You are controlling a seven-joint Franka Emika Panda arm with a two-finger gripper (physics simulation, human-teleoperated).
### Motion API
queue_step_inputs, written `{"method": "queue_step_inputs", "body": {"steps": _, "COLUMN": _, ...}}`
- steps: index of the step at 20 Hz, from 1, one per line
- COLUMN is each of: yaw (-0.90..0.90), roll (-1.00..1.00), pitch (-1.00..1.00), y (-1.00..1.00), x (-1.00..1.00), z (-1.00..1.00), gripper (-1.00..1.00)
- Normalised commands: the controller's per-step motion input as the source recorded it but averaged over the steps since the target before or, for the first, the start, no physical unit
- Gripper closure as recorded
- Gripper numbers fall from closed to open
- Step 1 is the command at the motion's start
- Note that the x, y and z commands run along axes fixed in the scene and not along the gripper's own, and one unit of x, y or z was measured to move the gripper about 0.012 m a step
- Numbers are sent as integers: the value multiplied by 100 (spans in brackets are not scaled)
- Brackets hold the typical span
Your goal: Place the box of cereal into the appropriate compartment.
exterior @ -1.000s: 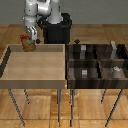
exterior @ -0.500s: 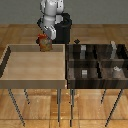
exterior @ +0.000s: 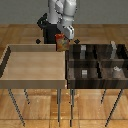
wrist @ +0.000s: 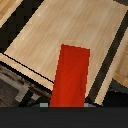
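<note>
The box of cereal (exterior: 61,44) is a red-orange carton with a paler picture on its front. It hangs in the air with my gripper (exterior: 62,37) shut on its top. It is over the far corner of the light-wood tray (exterior: 30,70), on the exterior view's right, close to the dark divided bin (exterior: 98,62). In the wrist view the box of cereal (wrist: 71,75) shows as a red slab over the tray floor (wrist: 60,35); the finger tips show at the bottom edge. A tall pale grey block (exterior: 114,49) marks the appropriate compartment (exterior: 107,46), the bin's far cell on the exterior view's right.
A small grey cube (exterior: 85,73) sits in a near cell of the bin, and another grey piece (exterior: 82,50) stands in the far cell nearest the tray. A pale object (exterior: 116,70) lies in the near right cell. The robot's dark base (exterior: 47,30) stands behind the tray.
The arm has carried the box of cereal from the exterior view's left across the tray's far side toward the bin on the right. The grip has stayed shut.
</note>
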Motion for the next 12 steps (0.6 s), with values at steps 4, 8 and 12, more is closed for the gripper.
{"method": "queue_step_inputs", "body": {"steps": 4, "yaw": 0, "roll": 0, "pitch": 0, "y": 100, "x": 0, "z": 0, "gripper": 100}}
{"method": "queue_step_inputs", "body": {"steps": 8, "yaw": 0, "roll": 0, "pitch": 0, "y": 100, "x": 0, "z": 0, "gripper": 100}}
{"method": "queue_step_inputs", "body": {"steps": 12, "yaw": 0, "roll": 0, "pitch": 0, "y": 100, "x": 0, "z": 0, "gripper": 100}}
